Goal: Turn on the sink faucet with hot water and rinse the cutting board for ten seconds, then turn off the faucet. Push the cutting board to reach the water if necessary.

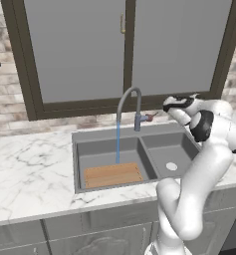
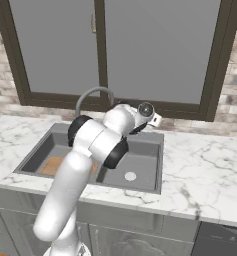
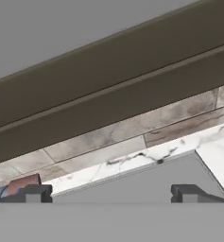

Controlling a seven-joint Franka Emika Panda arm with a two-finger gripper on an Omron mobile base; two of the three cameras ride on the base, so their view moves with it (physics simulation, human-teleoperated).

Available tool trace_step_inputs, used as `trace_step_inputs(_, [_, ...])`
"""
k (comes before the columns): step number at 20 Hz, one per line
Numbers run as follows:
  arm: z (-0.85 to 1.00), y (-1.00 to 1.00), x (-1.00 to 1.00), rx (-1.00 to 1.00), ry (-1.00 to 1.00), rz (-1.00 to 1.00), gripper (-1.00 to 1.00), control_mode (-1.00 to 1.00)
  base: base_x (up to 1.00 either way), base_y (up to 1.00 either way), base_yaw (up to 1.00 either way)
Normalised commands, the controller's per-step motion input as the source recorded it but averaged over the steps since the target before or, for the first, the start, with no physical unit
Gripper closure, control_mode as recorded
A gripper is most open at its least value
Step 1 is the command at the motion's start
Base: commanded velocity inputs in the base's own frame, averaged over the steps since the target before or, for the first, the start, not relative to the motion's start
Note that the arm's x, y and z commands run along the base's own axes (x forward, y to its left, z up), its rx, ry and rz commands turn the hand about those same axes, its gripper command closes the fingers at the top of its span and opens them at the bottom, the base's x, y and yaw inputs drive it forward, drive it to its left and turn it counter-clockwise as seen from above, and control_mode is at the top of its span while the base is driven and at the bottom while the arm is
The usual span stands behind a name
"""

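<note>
A white-veined marble bench (image 1: 30,174) under dark-framed grey windows carries the dark grey double-basin sink (image 1: 107,134), where the flat grooved light-brown wooden cutting board (image 1: 113,175) lies in the larger left basin, the thin light-blue water (image 1: 118,142) from the tall grey gooseneck faucet (image 1: 128,102) landing at its far edge. The board looks stiff, light and probably slick when wet, so I would push its edge rather than pinch it. My gripper (image 3: 108,193) hangs with jaws wide apart and empty just beside the small reddish-tipped lever (image 1: 151,117).
</note>
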Motion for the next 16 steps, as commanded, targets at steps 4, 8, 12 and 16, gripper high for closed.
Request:
trace_step_inputs(4, [0.01,0.00,0.07,0.00,0.20,0.16,-1.00,-1.00,0.00,0.00,0.00])
trace_step_inputs(8, [0.00,0.00,0.15,0.00,0.18,0.14,-1.00,-1.00,0.00,0.00,0.00])
trace_step_inputs(12, [0.00,0.00,0.26,0.00,0.10,0.13,-1.00,-1.00,0.00,0.00,0.00])
trace_step_inputs(16, [0.00,0.00,0.30,0.00,0.00,0.10,-1.00,-1.00,0.00,0.00,0.00])
